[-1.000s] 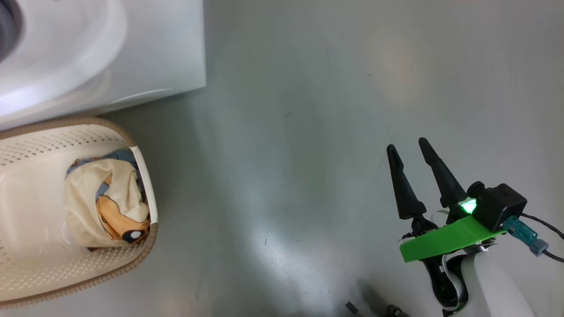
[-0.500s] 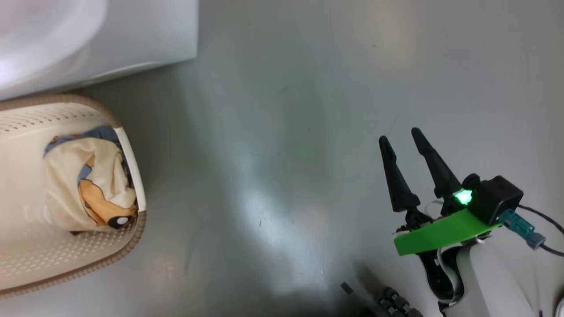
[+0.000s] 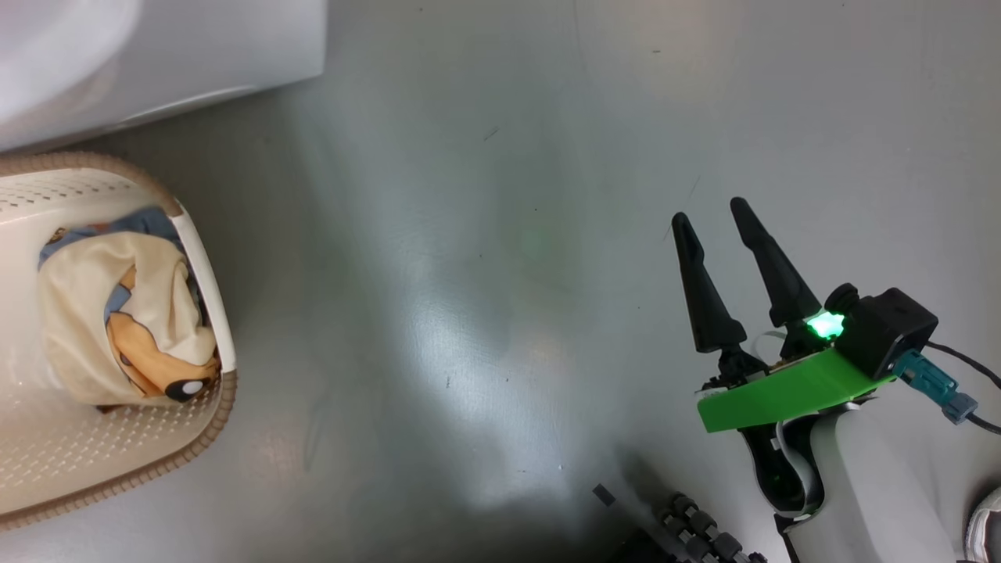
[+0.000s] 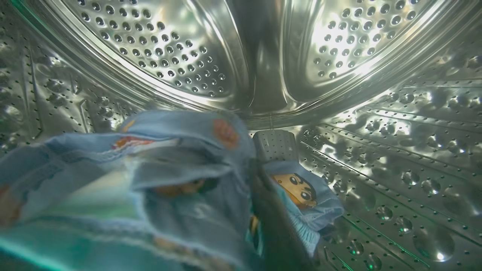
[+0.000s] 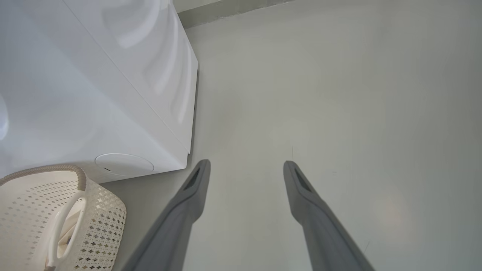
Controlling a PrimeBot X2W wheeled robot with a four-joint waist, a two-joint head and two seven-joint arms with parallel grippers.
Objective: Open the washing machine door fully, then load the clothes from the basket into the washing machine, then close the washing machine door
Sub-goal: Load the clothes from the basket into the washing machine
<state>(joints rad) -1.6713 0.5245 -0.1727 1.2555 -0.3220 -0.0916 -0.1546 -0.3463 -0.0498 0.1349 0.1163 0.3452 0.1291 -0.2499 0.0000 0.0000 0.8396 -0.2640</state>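
Note:
Inside the washing machine's steel perforated drum (image 4: 158, 49), my left gripper (image 4: 260, 170) is shut on a light blue garment (image 4: 180, 158) with orange prints, which drapes over its dark finger. In the head view the cream basket (image 3: 94, 446) sits at the left edge, holding a cream garment (image 3: 86, 313) with an orange-and-black figure and a bit of blue cloth under it. The white washing machine (image 3: 195, 47) fills the top left corner. My right gripper (image 3: 708, 211) hangs open over bare floor, far right of the basket. The door is out of view.
Smooth grey floor (image 3: 485, 274) spreads between the basket and my right arm. In the right wrist view the machine's white side (image 5: 75, 94) and the basket (image 5: 101, 214) lie to the left of the open fingers (image 5: 196, 188). A dark ribbed part (image 3: 696, 532) and a shoe tip (image 3: 987, 524) show at the bottom.
The head camera has turned, so basket and machine have slid left and up in its picture. The right gripper stays open and sits slightly higher in the picture.

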